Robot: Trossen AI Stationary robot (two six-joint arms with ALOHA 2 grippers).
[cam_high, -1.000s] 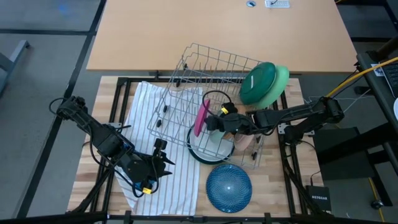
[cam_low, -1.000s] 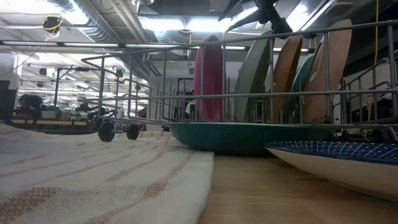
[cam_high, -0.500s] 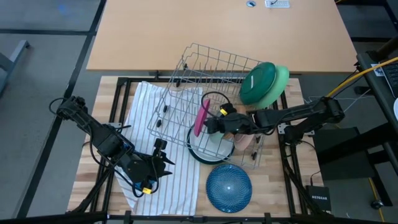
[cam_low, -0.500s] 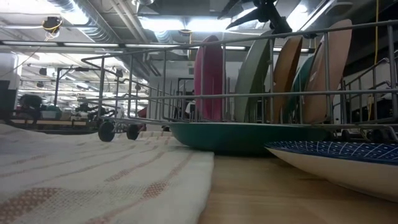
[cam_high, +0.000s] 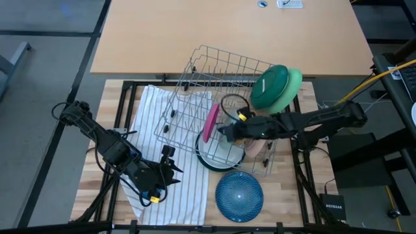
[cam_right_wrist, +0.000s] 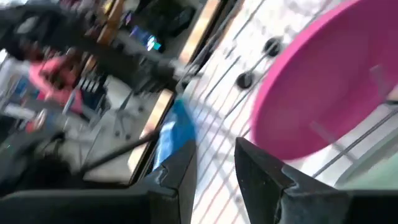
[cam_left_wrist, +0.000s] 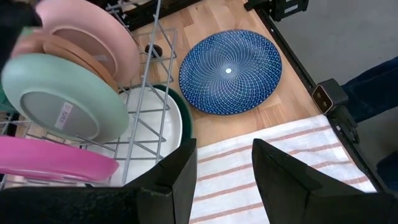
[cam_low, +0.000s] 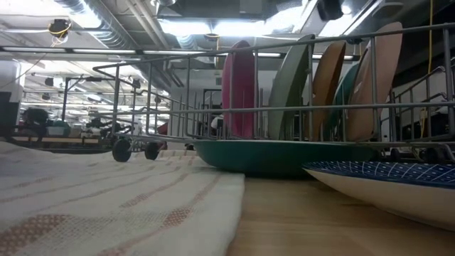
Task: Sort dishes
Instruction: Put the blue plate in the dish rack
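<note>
A magenta plate (cam_high: 210, 122) stands on edge in the grey wire rack (cam_high: 221, 71). Beside it stand sage (cam_left_wrist: 62, 99), tan (cam_low: 327, 82) and peach (cam_low: 380, 78) plates. A white dish inside a dark green one (cam_high: 221, 153) lies under the rack's near end. Dark green and light green dishes (cam_high: 276, 86) lean at the rack's far right. A blue patterned plate (cam_high: 238, 195) lies flat on the table. My right gripper (cam_high: 222, 132) (cam_right_wrist: 214, 149) hovers open above the standing plates. My left gripper (cam_high: 170, 170) (cam_left_wrist: 224, 149) is open over the striped towel (cam_high: 162, 136).
The rack sits tilted across the towel and the wooden table top (cam_high: 299, 195). A tan table (cam_high: 227, 32) stands beyond the far edge. Bare wood shows at the near right, around the blue plate.
My right gripper has risen from among the tops of the standing plates, almost leaving the top of the low view. It has drawn back a little toward the table's right edge and rolled at the wrist. The plates have kept still.
</note>
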